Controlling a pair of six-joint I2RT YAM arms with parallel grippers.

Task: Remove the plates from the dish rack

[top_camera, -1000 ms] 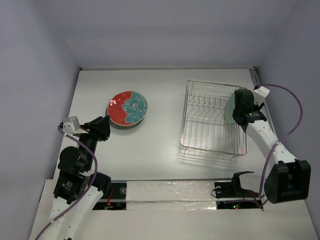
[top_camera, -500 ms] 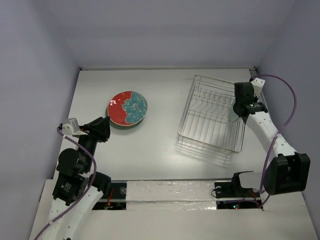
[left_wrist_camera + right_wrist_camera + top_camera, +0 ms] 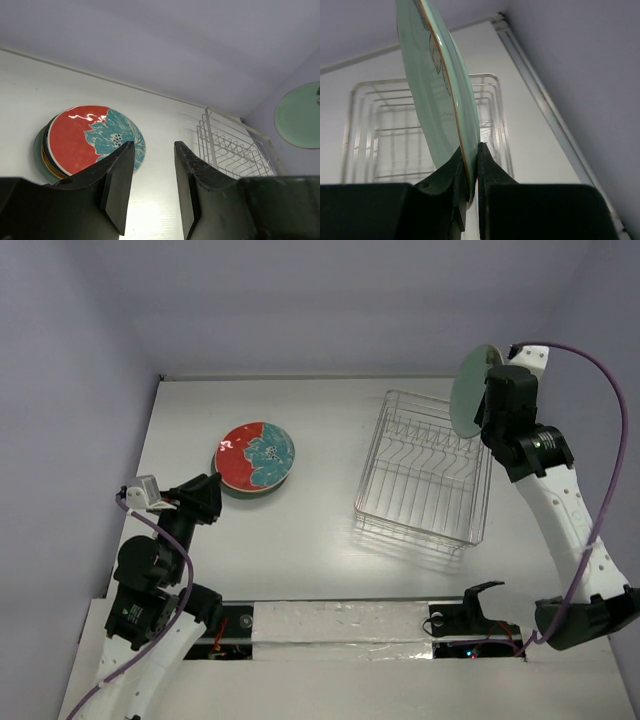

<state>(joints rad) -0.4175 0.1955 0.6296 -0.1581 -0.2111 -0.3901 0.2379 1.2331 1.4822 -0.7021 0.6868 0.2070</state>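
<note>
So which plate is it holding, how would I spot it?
Find the silver wire dish rack on the right. Above its far right corner, the right gripper pinches a pale green plate by its rim, on edge in the air. The other plates lie stacked flat at the left, red and teal on top.

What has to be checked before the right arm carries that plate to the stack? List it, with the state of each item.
1. Grip: right gripper shut on the rim of the pale green plate: ok.
2. Plate out of the dish rack: it is held above the far edge, touching no wire: ok.
3. Rack has no other plates in it: ok.
4. Stack of plates has nothing on its top face: ok.
5. Plate attitude for laying down: it is held on edge, not flat: not ok.
6. Left gripper is open and close to the stack. Whether it blocks the path: cannot tell.
</note>
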